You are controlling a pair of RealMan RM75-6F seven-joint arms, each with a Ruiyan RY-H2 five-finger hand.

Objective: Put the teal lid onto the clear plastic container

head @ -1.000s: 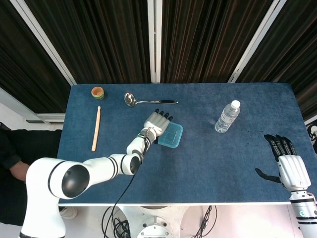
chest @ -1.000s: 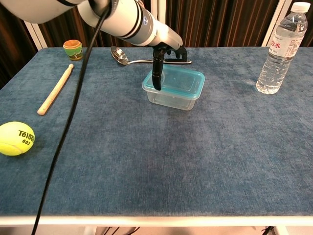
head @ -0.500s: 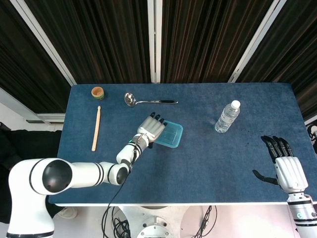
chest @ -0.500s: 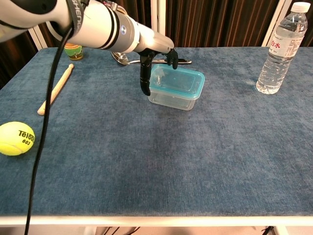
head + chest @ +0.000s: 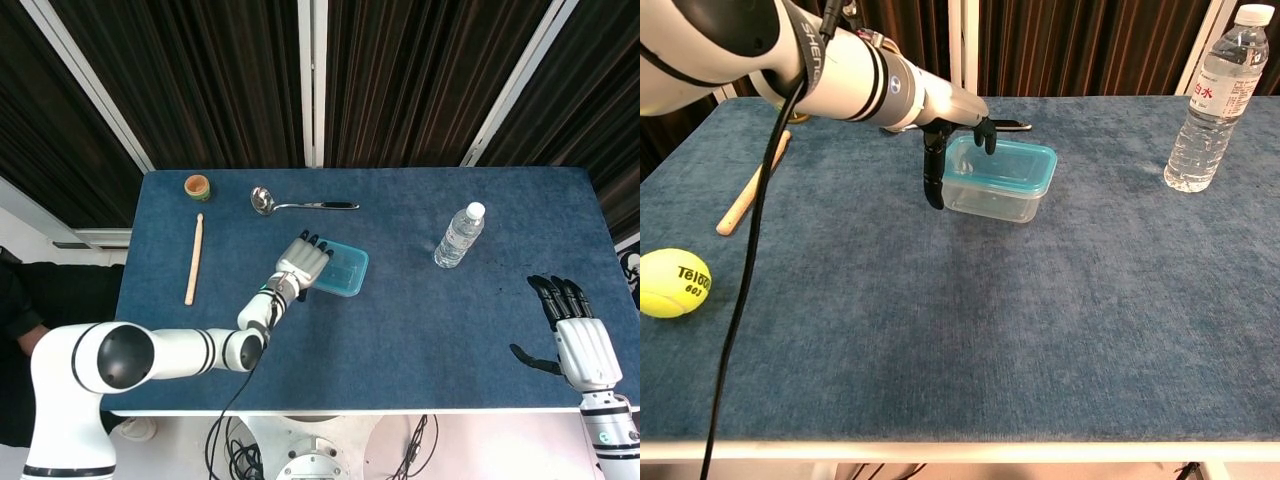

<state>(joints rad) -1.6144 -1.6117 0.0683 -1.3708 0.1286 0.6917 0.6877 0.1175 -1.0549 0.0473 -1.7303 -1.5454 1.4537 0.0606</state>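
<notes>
Lid (image 5: 1002, 167) sits on container (image 5: 992, 198); left hand (image 5: 303, 262), fingers spread, rests at its 9 o'clock edge.

Blue cloth table (image 5: 420, 310). Far-left corner: small green/orange cup (image 5: 197, 186), wooden stick (image 5: 194, 258) nearer along left edge, tennis ball (image 5: 674, 283) at near-left. Ladle (image 5: 300, 204) by far edge. Clear container (image 5: 998, 183) w/ teal lid (image 5: 338, 269) mid-table. Water bottle (image 5: 459, 236) upright, right side.

We're in a robot test lab: a bench (image 5: 480, 320) covered in blue cloth, dark curtains (image 5: 220, 80) behind, loose cables (image 5: 235, 450) dangling below, and unrelated props like a tennis ball (image 5: 674, 283).
</notes>
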